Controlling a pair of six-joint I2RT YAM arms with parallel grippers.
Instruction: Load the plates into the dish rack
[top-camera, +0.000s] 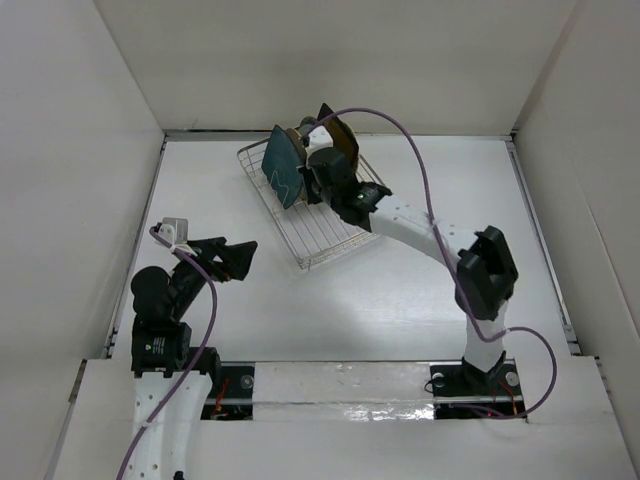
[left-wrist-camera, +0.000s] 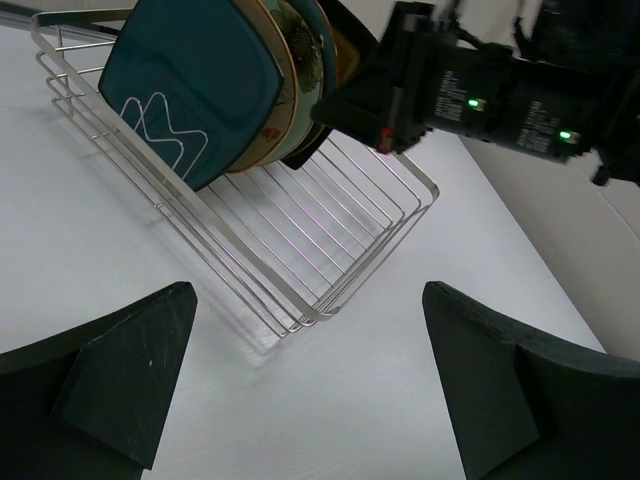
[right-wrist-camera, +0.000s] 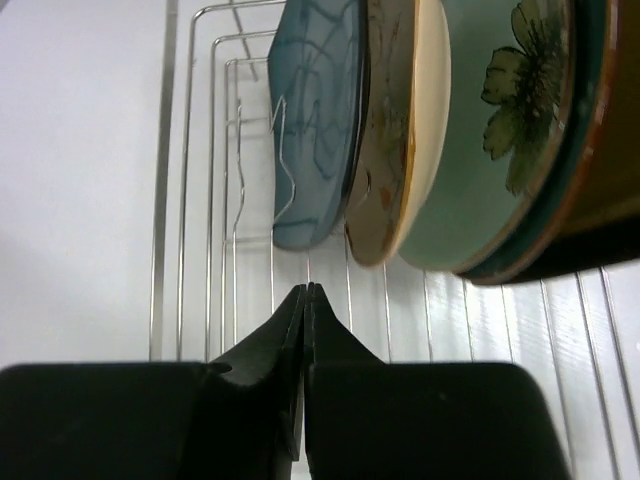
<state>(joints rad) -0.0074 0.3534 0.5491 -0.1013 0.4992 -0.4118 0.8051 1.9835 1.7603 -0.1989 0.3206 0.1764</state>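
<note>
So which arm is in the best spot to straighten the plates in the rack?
Right, probably. The right fingers, shut, are over the dish rack, right beside the plates. The left fingers are open but well back from the rack.

Silver wire dish rack (top-camera: 322, 236) sits skewed near far edge of white table (top-camera: 400, 320). Plates stand on edge, packed at its far end: teal square plate (top-camera: 283, 168) facing the rack's left side, then cream patterned round plate (right-wrist-camera: 395, 140), pale green flowered round plate (right-wrist-camera: 490, 130), black-rimmed amber plate (right-wrist-camera: 606, 150).
</note>
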